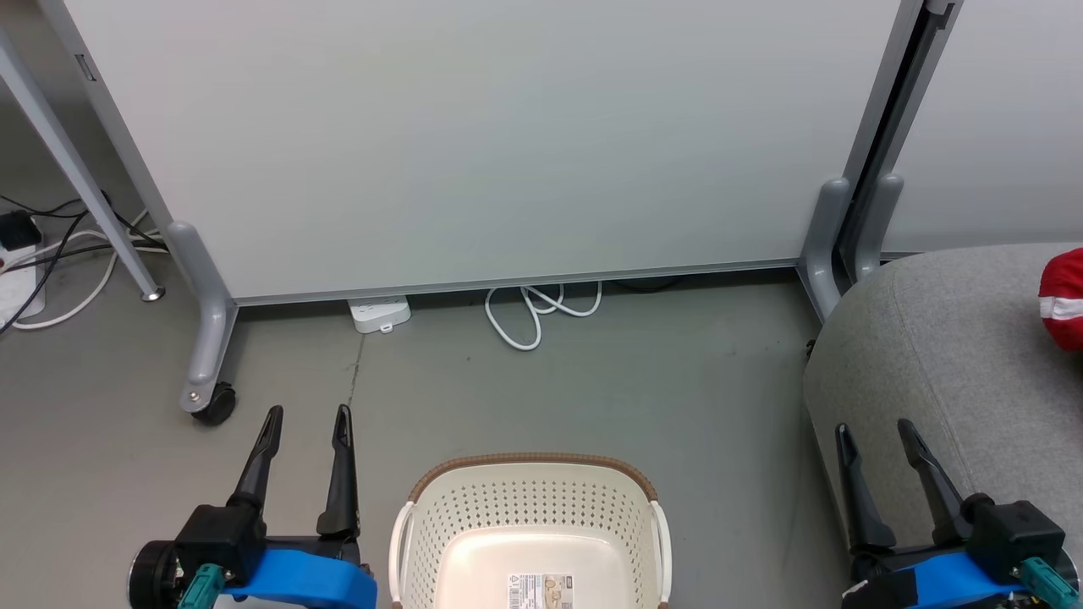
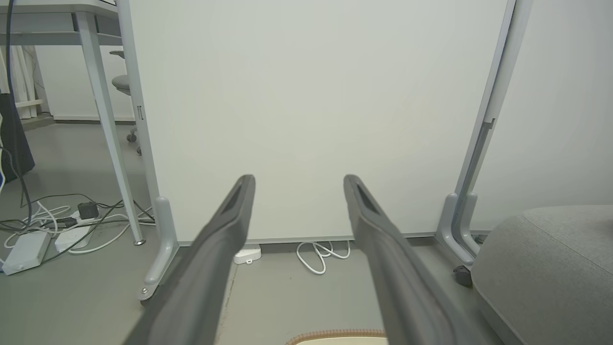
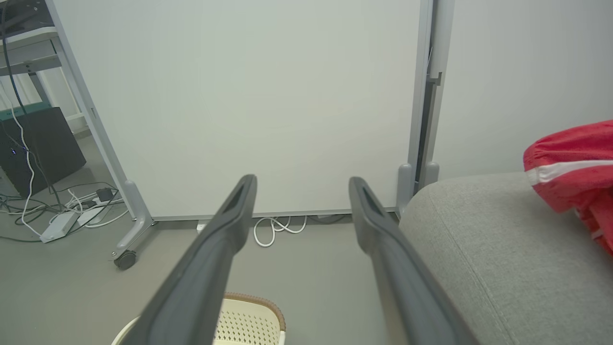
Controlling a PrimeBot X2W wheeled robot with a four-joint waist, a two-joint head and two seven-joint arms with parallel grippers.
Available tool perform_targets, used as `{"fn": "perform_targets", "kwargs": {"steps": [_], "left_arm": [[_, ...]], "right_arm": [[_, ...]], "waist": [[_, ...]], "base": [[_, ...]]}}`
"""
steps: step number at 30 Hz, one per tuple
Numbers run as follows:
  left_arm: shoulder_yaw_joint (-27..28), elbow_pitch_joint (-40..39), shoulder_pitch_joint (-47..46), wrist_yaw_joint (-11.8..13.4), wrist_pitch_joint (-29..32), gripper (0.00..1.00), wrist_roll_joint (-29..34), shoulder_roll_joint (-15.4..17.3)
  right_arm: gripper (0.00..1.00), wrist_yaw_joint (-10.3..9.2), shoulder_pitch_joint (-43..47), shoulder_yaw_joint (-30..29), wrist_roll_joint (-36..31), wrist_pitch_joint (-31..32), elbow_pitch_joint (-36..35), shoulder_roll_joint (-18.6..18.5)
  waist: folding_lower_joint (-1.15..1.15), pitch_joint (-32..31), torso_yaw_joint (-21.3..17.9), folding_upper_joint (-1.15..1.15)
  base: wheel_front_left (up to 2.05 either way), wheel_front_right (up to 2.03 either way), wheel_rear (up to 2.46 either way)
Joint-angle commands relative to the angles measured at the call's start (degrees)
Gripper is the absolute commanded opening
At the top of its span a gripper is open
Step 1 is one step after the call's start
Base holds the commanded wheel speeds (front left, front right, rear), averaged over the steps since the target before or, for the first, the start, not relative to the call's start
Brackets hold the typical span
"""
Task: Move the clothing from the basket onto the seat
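On the floor at the far left, black and white cables lie around a thin grey table leg. Next to them stands the left foot of a big pale partition panel, and this foot ends in a dark caster wheel. The left gripper hovers over the floor just to the left of the basket. Its two dark fingers are spread apart, hold nothing and point toward the panel. Under the lower edge of the panel, a white power strip and a looped white cable rest on the floor. The basket stands on the floor between the two grippers, and its cream bottom with the barcode label is in plain sight. To the right of it the grey seat stands on the floor, close to the right foot of the panel. The right gripper hovers at the left edge of the seat, and its fingers are also apart and empty. The clothing lies on top of the seat, toward its right side, well apart from both grippers. It is bunched red fabric with a white stripe, partly cut by the picture's edge. I cannot tell if it is one garment or two.
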Motion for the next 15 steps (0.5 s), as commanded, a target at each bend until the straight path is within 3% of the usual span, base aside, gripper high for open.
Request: {"fn": "perform_targets", "kwargs": {"steps": [1, 7, 8, 15], "left_arm": [[-0.26, 0.18, 0.30, -0.05, -0.27, 1.00, -0.38, -0.09], [-0.48, 0.55, 0.33, 0.52, -0.27, 1.00, -0.43, -0.09], [-0.49, 0.58, 0.32, 0.55, -0.27, 0.00, -0.43, -0.09], [0.08, 2.89, 1.02, 0.39, 1.08, 0.00, -3.11, -0.04]], "right_arm": [[1.00, 0.01, 0.19, 0.07, 0.15, -0.19, 0.11, 0.17], [1.00, 0.01, 0.33, 0.16, 0.25, -0.18, 0.08, 0.29], [0.00, 0.01, 0.34, 0.19, 0.24, -0.18, 0.10, 0.30], [0.00, 0.00, -0.10, -0.24, 2.70, 1.27, 2.53, 0.23]], "waist": [[0.00, -0.04, 0.03, -0.01], [0.00, -0.17, 0.14, -0.01], [0.00, -0.20, 0.17, -0.01], [0.00, -0.18, 0.06, -0.01]], "base": [[0.00, 0.00, 0.00], [0.00, 0.00, 0.00], [0.00, 0.00, 0.00], [0.00, 0.00, 0.00]]}}
